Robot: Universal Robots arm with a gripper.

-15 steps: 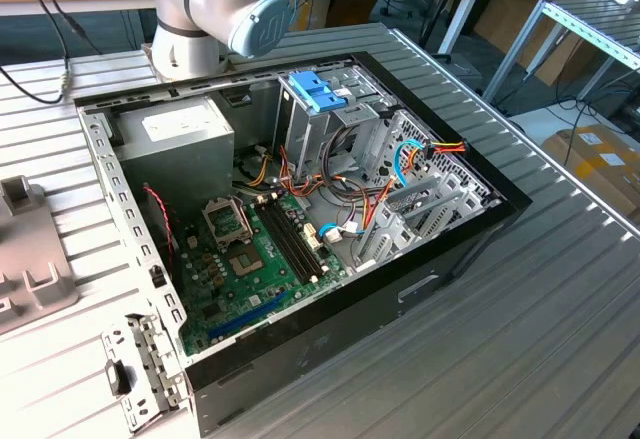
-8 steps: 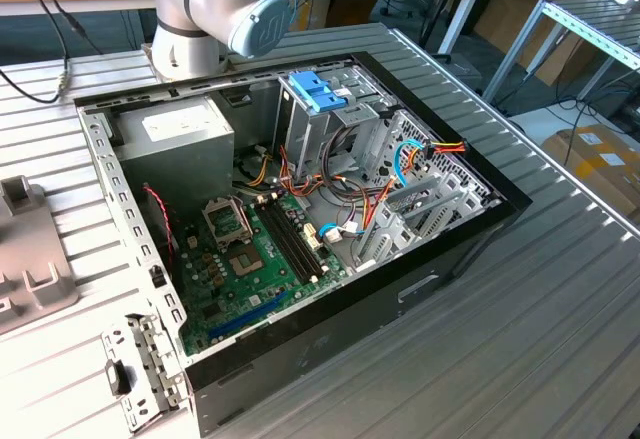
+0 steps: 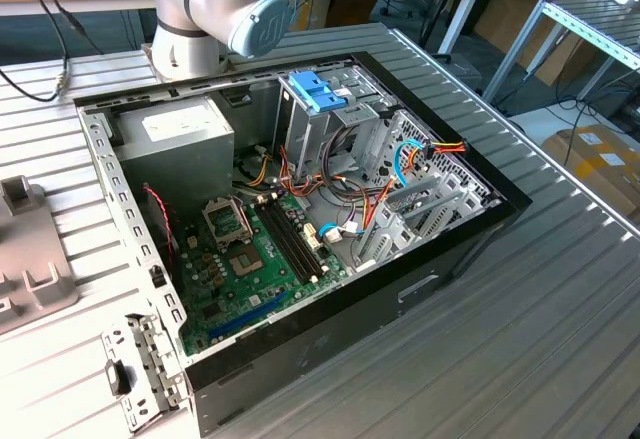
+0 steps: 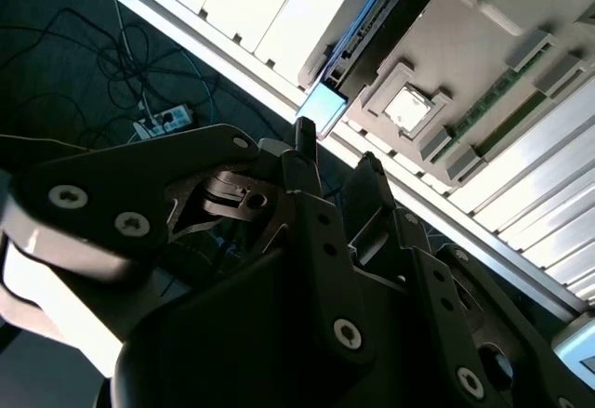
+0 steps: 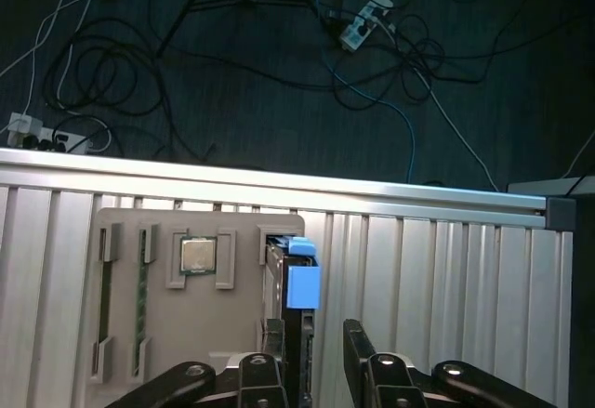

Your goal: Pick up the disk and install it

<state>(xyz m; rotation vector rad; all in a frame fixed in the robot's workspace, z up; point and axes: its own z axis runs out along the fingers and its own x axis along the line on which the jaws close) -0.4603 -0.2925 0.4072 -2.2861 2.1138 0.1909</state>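
1. Find the disk (image 5: 290,282) in the first wrist view, standing on edge in a slot of the grey tray (image 5: 200,324) and framed by a light-blue rail, beside a processor chip (image 5: 196,256) and a memory stick (image 5: 141,287) in recesses of their own, with the tray on the slatted bench (image 5: 446,287) near its edge
2. See the fingers (image 5: 358,343) spread apart and holding nothing, 1 to each side of the disk's line; cannot tell of any brushing against the rail by the nearer finger
3. Judge the pickup as not yet made, and the open computer case (image 3: 460,249) in the exterior view as without the disk
4. Expect a stiff, dense block, heavy for its size, with no give under pressure, smooth metal faces likely to slip and a plastic rail likely to flex
5. Treat as fragile: no knocks, no twisting in the slot, no pressure on the connector end
6. Take hold across the 2 broad flat faces near mid-length, squarely, against swinging; avoid pinching the blue rail alone
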